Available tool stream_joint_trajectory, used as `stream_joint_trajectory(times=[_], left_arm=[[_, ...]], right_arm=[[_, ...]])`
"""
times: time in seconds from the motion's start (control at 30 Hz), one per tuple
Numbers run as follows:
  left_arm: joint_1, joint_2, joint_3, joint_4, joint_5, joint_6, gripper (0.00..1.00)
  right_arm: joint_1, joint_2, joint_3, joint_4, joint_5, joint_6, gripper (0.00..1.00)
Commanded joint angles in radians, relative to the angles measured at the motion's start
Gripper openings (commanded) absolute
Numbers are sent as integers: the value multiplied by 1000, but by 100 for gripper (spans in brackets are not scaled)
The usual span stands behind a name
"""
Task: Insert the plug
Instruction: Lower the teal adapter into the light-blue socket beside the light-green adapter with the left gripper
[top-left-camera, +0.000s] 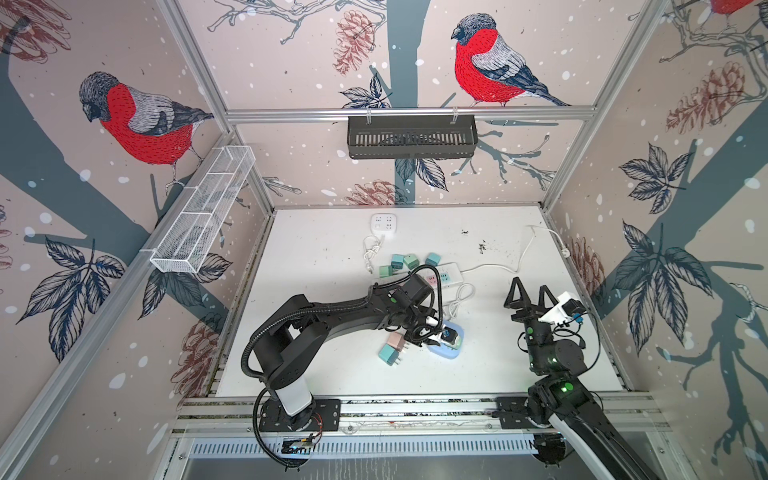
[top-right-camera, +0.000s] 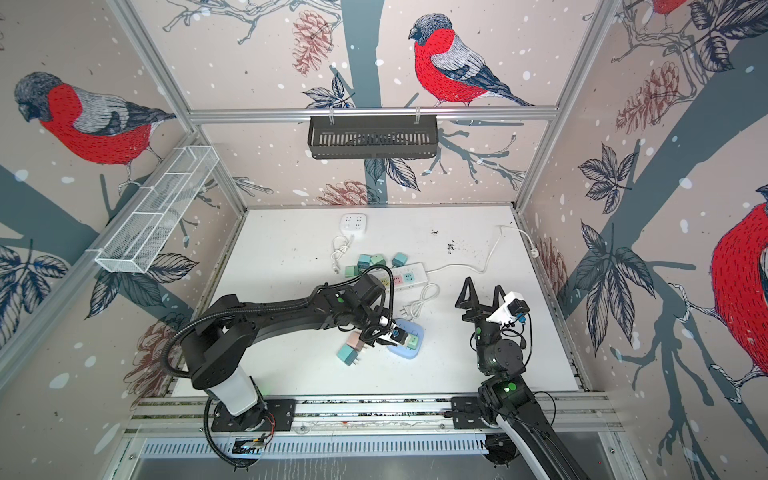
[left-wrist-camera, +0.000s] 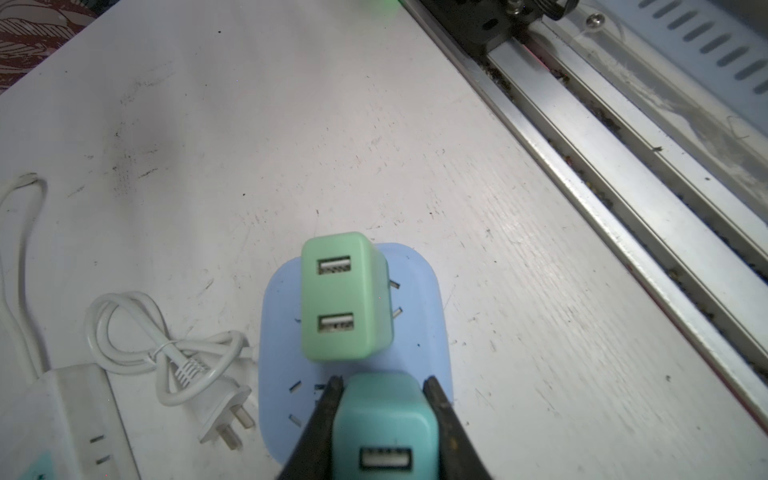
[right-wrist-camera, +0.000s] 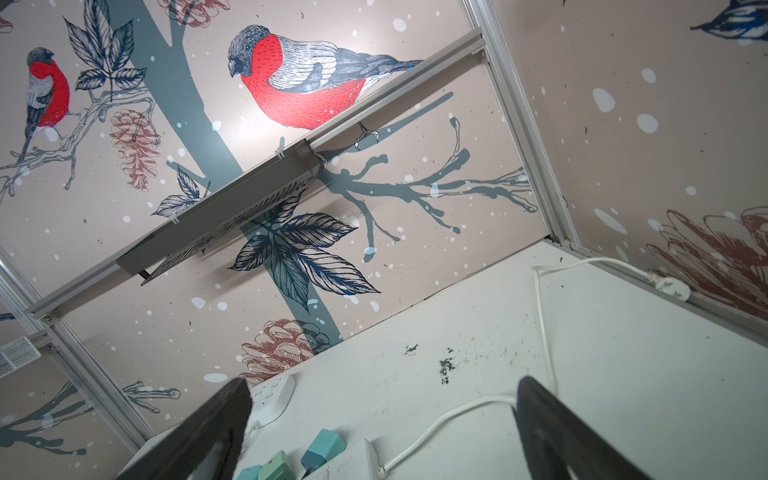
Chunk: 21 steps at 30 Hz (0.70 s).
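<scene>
Now L gripper (left-wrist-camera: 383, 380) clamps 1 teal plug (left-wrist-camera: 384, 419) over the blue socket block (left-wrist-camera: 419, 299). 1 green plug (left-wrist-camera: 340, 295) stands on it just ahead of the jaws. 2 loose plugs (top-left-camera: 388, 353) lie beside them, 4 spare plugs (top-left-camera: 411, 260) well beyond. R gripper (top-left-camera: 528, 284): jaws wide, empty.

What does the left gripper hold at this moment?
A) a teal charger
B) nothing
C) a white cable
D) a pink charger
A: in the left wrist view the left gripper is shut on the teal charger, its fingers on both of the charger's sides, over the blue socket.
</scene>
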Motion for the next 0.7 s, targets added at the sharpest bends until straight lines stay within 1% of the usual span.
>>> stream_joint_trajectory(times=[0.0,0.13,0.4,0.53,0.67], left_arm=[[-1,18,25,-13,12,-16,0],[1,26,30,-4,11,-26,0],[1,34,51,-50,23,-35,0],[6,40,71,-86,35,-43,0],[13,53,82,-104,44,-52,0]], right_arm=[[-6,42,-89,17,28,37,100],[-17,130,-59,26,14,51,100],[-30,355,40,-5,14,92,100],[-34,446,90,-17,-52,71,100],[-32,503,122,-33,-50,70,100]])
